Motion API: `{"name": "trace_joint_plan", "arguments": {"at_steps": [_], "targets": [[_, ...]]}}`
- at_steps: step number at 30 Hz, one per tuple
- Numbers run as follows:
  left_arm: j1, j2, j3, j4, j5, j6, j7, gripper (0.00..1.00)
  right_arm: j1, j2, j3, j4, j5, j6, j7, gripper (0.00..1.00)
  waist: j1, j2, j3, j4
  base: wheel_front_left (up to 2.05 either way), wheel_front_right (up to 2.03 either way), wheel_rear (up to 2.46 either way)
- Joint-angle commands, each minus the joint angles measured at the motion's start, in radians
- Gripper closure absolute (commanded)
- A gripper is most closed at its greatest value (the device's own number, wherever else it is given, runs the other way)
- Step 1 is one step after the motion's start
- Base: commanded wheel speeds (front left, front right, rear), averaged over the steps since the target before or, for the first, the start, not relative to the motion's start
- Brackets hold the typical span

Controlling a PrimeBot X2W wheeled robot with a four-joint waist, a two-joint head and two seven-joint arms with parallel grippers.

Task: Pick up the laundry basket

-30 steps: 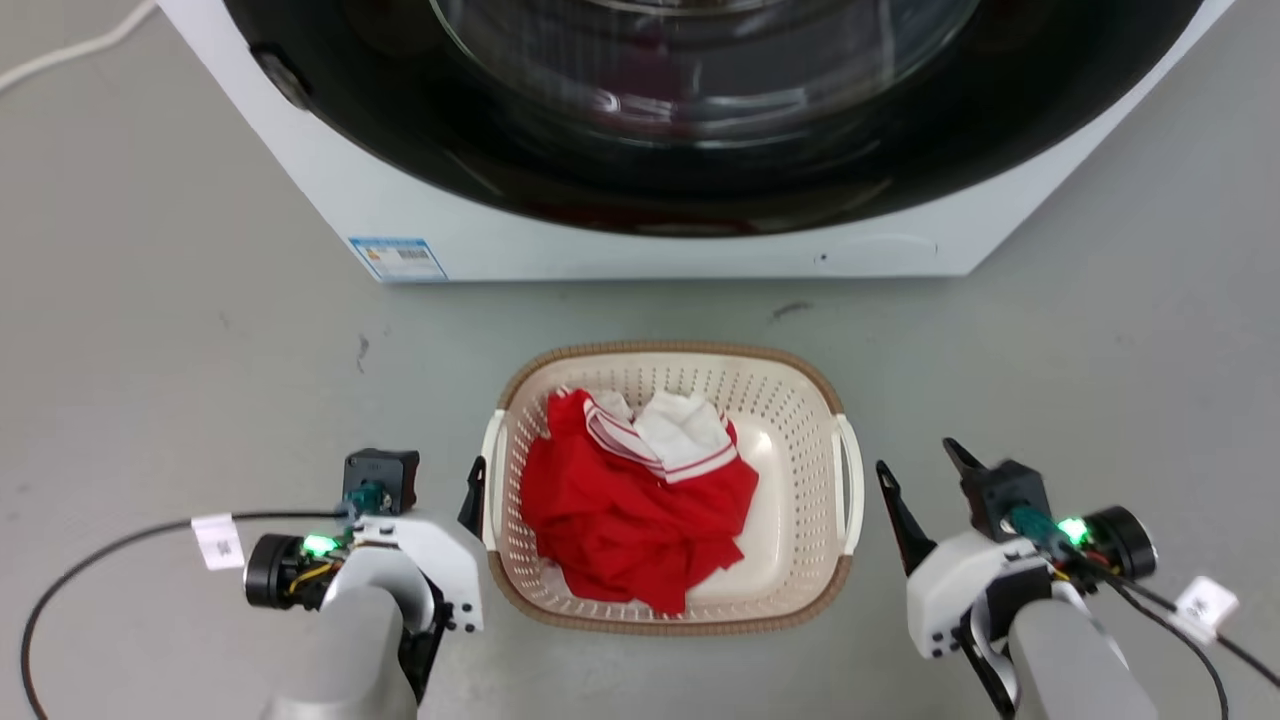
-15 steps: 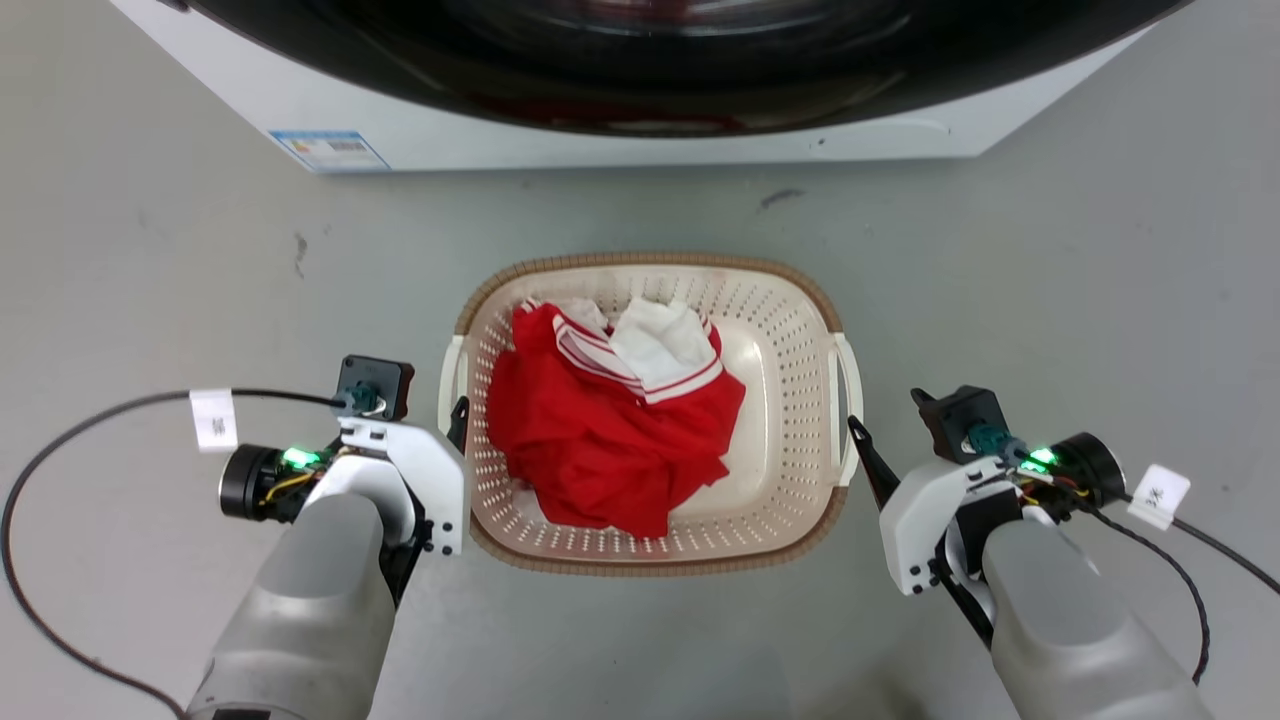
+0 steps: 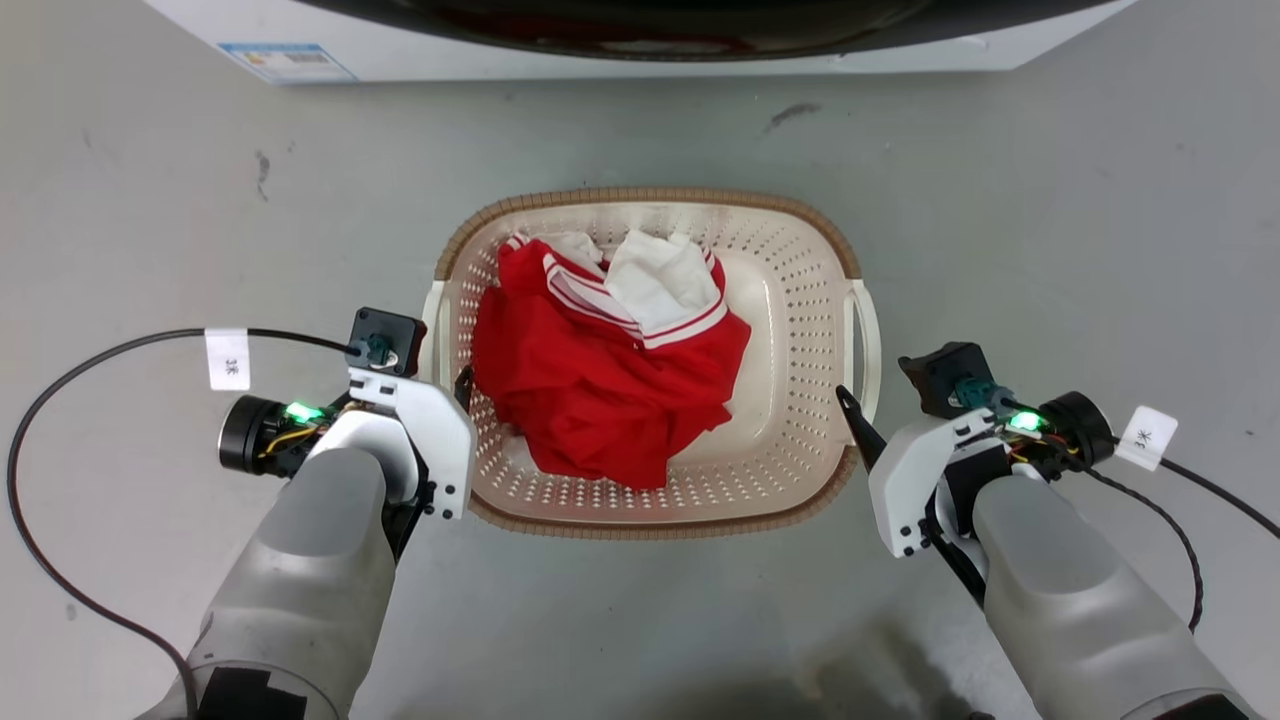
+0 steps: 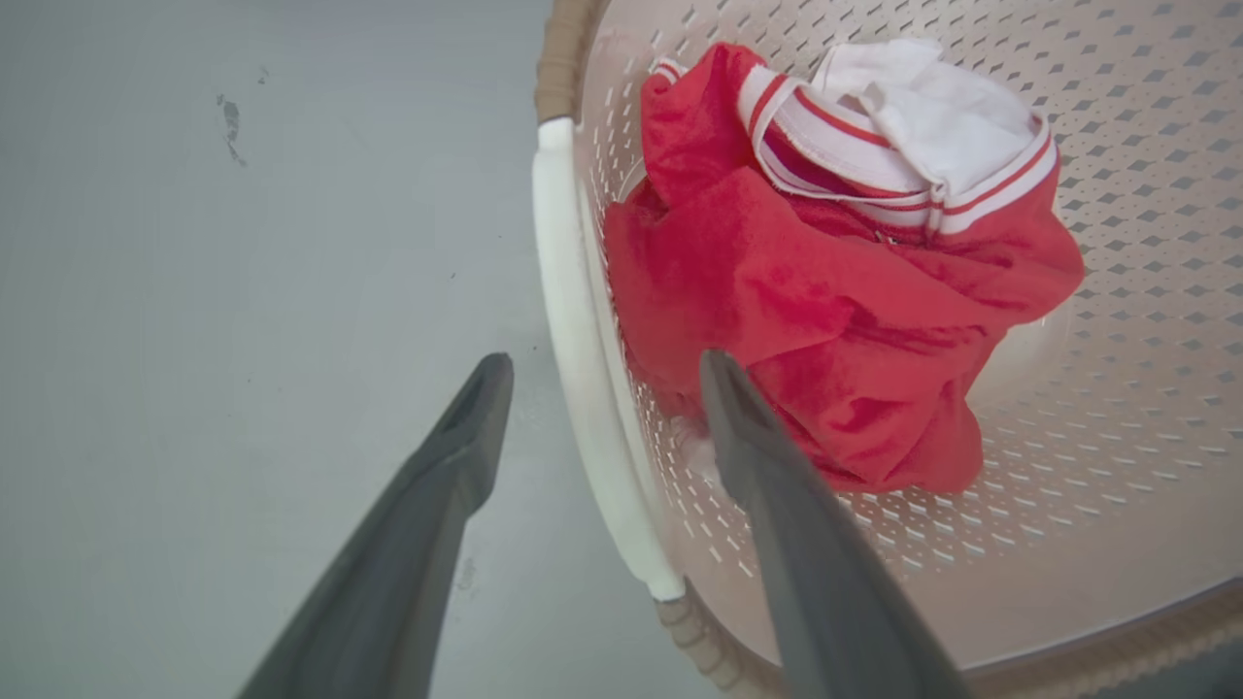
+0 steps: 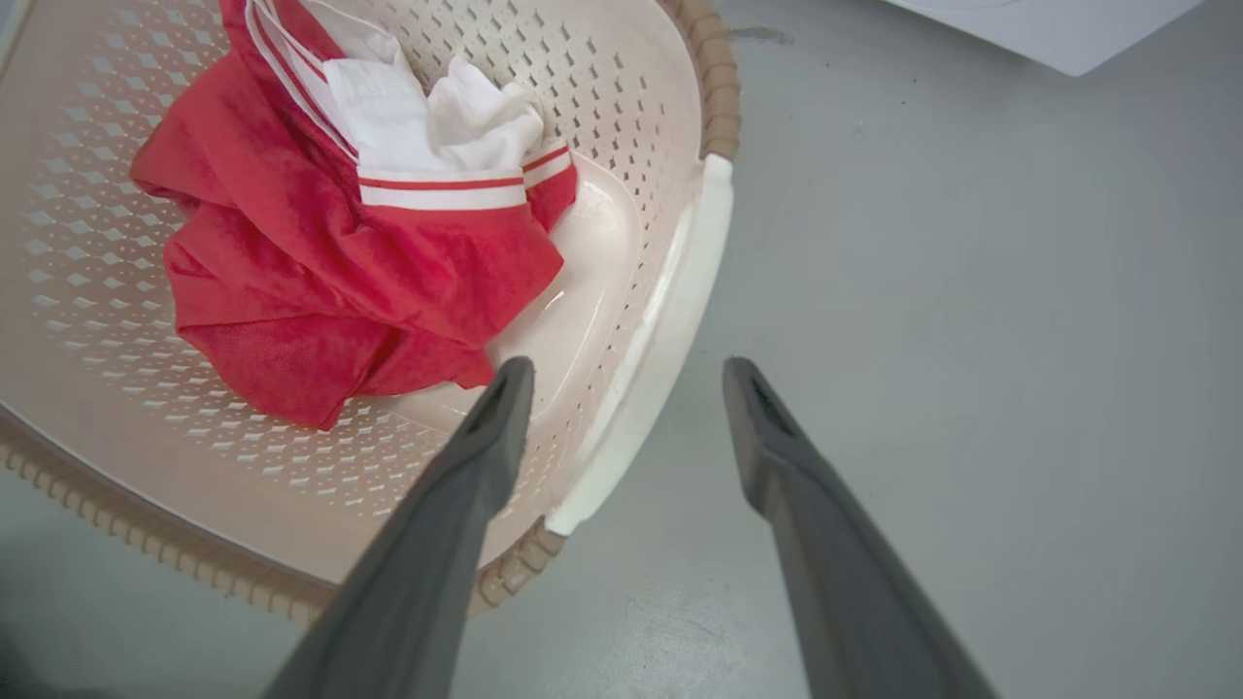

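Cream perforated plastic laundry basket (image 3: pixel 792 300), brown woven-look rim, holds crumpled red cloth (image 3: pixel 600 400); left claw (image 4: pixel 604 361) and right claw (image 5: pixel 629 364) spread apart at its white handles (image 3: pixel 870 330)

Washer (image 3: pixel 450 55) gets chopped by the top edge, just a white strip plus a sliver of dark door, and its sticker (image 3: pixel 285 60) is way too tiny to read. Red clothes (image 4: pixel 806 291) hide the basket (image 4: pixel 1117 146) floor past the left gripper (image 4: pixel 604 361) inner jaw. On it and the right gripper (image 5: pixel 629 364), a handle (image 4: pixel 573 291) runs between the spread jaws, but touching or not, can't tell.
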Motion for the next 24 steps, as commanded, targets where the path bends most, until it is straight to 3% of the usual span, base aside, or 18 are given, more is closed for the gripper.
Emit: {"name": "trace_joint_plan", "arguments": {"at_steps": [1, 24], "targets": [[-0.014, 0.003, -0.003, 0.001, 0.0, -0.002, 0.003, 0.0, -0.021, 0.0, 0.008, 0.006, 0.013, -0.001, -0.002, 0.0, -0.0001, 0.0, 0.016, 0.001, 0.0, 0.0, 0.0], [-0.099, 0.005, -0.077, 0.006, 0.017, 0.0, 0.043, 0.0, -0.111, 0.0, 0.113, 0.037, 0.13, -0.001, 0.007, 0.0, -0.0001, 0.0, 0.154, 0.001, 0.0, 0.0, 0.0]]}}
